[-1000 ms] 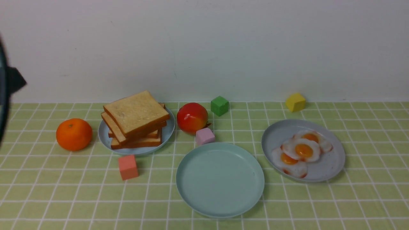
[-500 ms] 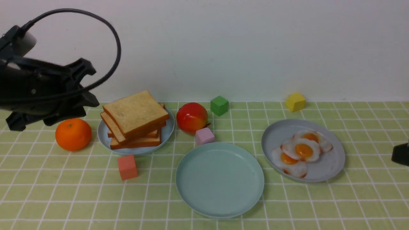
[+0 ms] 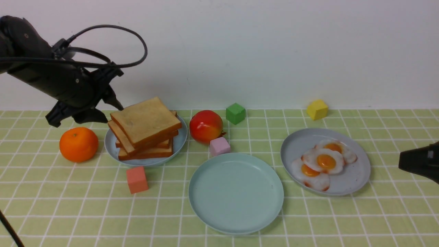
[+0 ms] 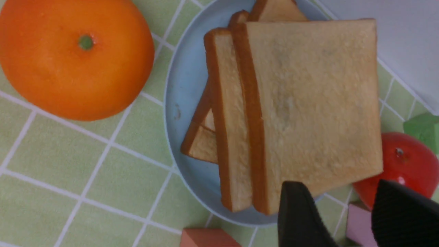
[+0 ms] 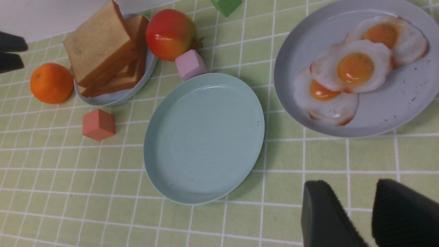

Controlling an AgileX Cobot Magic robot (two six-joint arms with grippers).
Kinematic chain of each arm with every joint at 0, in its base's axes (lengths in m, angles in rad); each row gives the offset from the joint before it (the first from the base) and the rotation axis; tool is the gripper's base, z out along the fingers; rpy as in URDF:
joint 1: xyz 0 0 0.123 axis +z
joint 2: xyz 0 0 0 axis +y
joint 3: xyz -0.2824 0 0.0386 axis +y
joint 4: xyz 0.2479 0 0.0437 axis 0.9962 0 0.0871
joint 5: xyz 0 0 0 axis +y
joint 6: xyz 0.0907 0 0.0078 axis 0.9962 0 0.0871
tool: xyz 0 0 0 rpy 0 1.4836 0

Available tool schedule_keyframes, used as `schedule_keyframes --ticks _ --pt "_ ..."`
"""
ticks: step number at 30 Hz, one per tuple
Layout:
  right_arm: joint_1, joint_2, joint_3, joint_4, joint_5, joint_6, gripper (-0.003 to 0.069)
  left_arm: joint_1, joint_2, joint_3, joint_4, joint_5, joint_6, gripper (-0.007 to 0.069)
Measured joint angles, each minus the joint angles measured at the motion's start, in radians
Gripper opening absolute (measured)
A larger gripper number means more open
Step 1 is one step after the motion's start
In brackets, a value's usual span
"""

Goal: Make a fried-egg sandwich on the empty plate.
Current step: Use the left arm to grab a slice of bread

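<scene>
Green checked worktop (image 3: 68,206) is carrying the toast stack (image 3: 145,128) just beside the left claw (image 4: 339,192), which is hanging part open and empty. The right claw (image 5: 353,183), parted and empty too, is hovering far off. The empty plate (image 3: 236,193) is sitting between them.

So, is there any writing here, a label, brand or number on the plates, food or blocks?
None. No word, number or sign shows in any view: the mint plate, the toast stack, the fried eggs, the orange and the green block are all plain.
</scene>
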State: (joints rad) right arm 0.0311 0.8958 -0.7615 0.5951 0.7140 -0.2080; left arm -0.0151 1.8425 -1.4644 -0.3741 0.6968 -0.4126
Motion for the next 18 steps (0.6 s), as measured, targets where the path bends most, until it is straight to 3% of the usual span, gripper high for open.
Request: schedule_keyframes --ticks 3,11,14,18 --pt "0.000 0.000 0.000 0.000 0.001 0.000 0.0242 0.000 0.066 -0.037 0.001 0.000 -0.006 0.0386" --pt "0.000 0.000 0.000 0.000 0.011 0.000 0.0242 0.000 0.157 -0.054 0.000 -0.050 -0.006 0.0392" --pt "0.000 0.000 0.000 0.000 0.012 0.000 0.0242 0.000 0.176 -0.054 -0.008 -0.071 -0.006 0.0386" --pt "0.000 0.000 0.000 0.000 0.013 0.000 0.0242 0.000 0.191 -0.054 -0.022 -0.093 0.023 0.0323"
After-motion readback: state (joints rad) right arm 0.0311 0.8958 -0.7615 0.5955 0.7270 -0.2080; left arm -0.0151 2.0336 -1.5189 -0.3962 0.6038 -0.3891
